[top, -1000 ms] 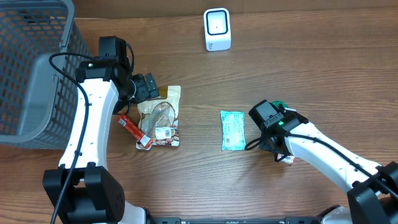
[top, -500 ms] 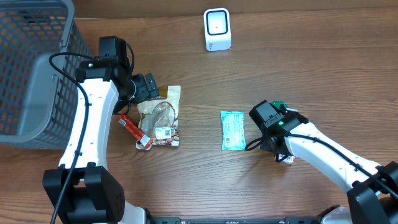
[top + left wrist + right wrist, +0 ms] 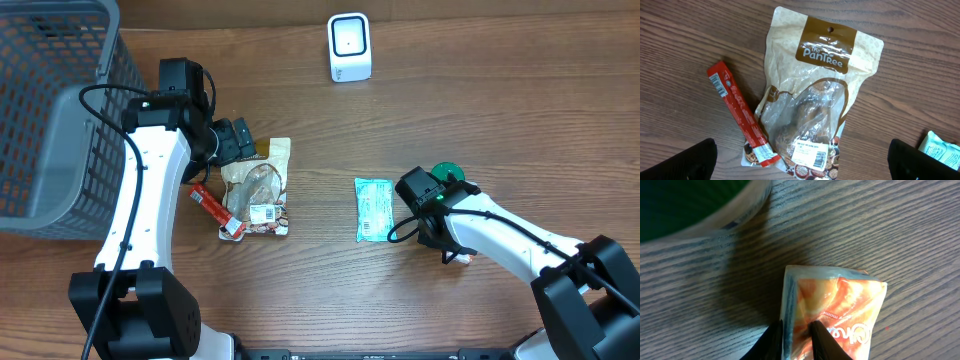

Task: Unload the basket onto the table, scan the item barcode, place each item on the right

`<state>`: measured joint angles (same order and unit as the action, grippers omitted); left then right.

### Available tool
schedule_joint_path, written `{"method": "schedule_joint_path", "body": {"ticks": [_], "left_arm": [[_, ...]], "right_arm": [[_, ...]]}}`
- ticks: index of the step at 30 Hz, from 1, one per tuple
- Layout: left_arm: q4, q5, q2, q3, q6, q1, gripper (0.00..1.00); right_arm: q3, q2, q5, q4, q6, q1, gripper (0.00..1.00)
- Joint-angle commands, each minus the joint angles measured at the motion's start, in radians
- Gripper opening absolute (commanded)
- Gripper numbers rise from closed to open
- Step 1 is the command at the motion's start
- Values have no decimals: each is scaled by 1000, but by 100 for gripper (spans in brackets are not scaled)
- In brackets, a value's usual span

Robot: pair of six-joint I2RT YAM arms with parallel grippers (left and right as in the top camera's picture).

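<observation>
The white barcode scanner [image 3: 349,47] stands at the far middle of the table. My right gripper [image 3: 447,248] is low at the right, and its jaws are closing around the left sealed edge of an orange snack packet [image 3: 850,305] lying on the wood. In the right wrist view the gripper [image 3: 796,330] has one dark finger [image 3: 774,340] on each side of that edge. My left gripper [image 3: 240,140] hangs wide open above a tan bag [image 3: 815,90] with a barcode label. Its fingertips [image 3: 685,160] show only at the bottom corners of the left wrist view.
A red stick packet [image 3: 737,112] overlaps the tan bag's left lower corner. A teal packet [image 3: 374,209] lies just left of my right arm. A green round object [image 3: 690,205] sits close behind the orange packet. A grey mesh basket [image 3: 60,110] fills the far left.
My right gripper's jaws have closed in on the orange packet's edge and the wrist has turned slightly. The left arm has not moved.
</observation>
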<state>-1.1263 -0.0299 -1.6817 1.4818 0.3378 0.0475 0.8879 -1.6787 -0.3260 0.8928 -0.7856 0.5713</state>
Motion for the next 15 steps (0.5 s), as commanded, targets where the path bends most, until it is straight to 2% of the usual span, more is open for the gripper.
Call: {"method": "schedule_joint_path", "body": {"ticks": [1, 2, 4, 10, 15], "left_arm": [[2, -7, 1, 4, 10, -2, 100], [2, -7, 1, 4, 10, -2, 100], [2, -6, 1, 4, 10, -2, 100], [2, -7, 1, 4, 10, -2, 100], [2, -7, 1, 4, 10, -2, 100]], "right_arm": [[-19, -51, 31, -13, -10, -1, 20], [-19, -51, 34, -10, -10, -1, 18], [-16, -51, 34, 8, -10, -2, 4], [68, -2, 11, 127, -10, -12, 4], [194, 144, 29, 270, 2, -12, 4]]}}
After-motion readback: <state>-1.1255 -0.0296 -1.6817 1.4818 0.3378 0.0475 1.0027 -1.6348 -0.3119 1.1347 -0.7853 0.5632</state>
